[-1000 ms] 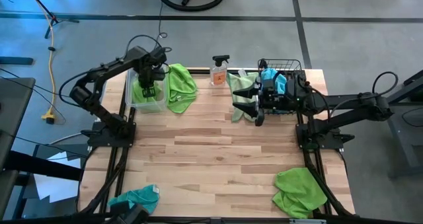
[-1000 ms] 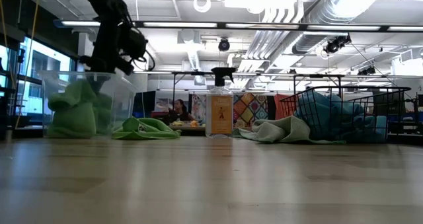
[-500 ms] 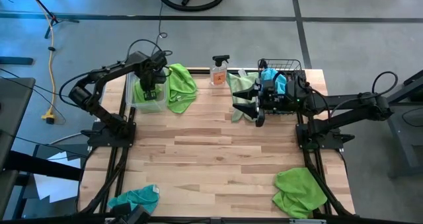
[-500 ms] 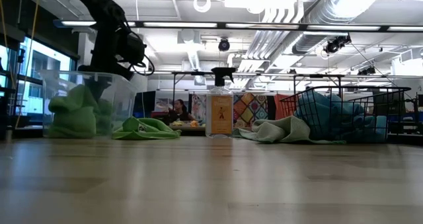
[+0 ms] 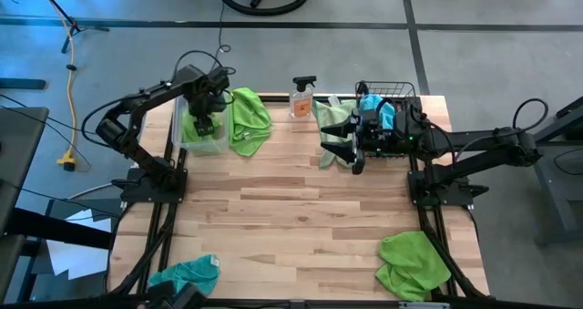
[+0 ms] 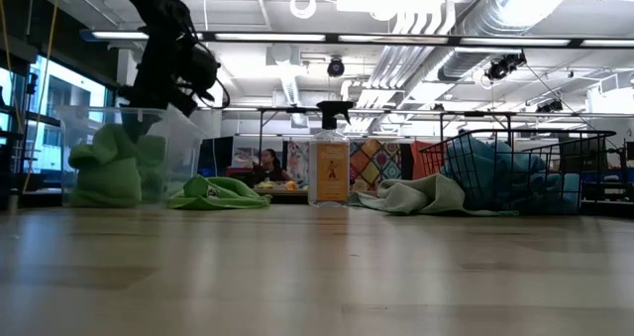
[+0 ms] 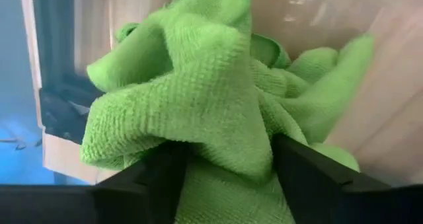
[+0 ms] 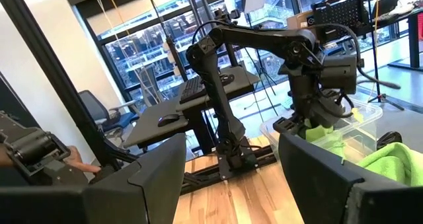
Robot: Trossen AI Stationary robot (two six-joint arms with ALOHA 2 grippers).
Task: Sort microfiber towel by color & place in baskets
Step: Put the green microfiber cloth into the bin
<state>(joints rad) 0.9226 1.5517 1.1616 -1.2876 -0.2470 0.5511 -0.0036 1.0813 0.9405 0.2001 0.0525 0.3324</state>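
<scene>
Left claw (image 5: 204,122) down in the clear tub (image 5: 178,138), fingers spread apart around a green towel (image 7: 198,112), seemingly letting go. Best to lift straight up so nothing snags. Right claw (image 5: 339,134) waits, fingers apart, by the mesh basket (image 5: 401,94). More green (image 5: 414,263) and blue (image 5: 187,274) on the tabletop (image 5: 291,218).

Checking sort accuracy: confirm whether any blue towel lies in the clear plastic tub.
No: in the high view the clear plastic tub holds only lime green towels.
</scene>
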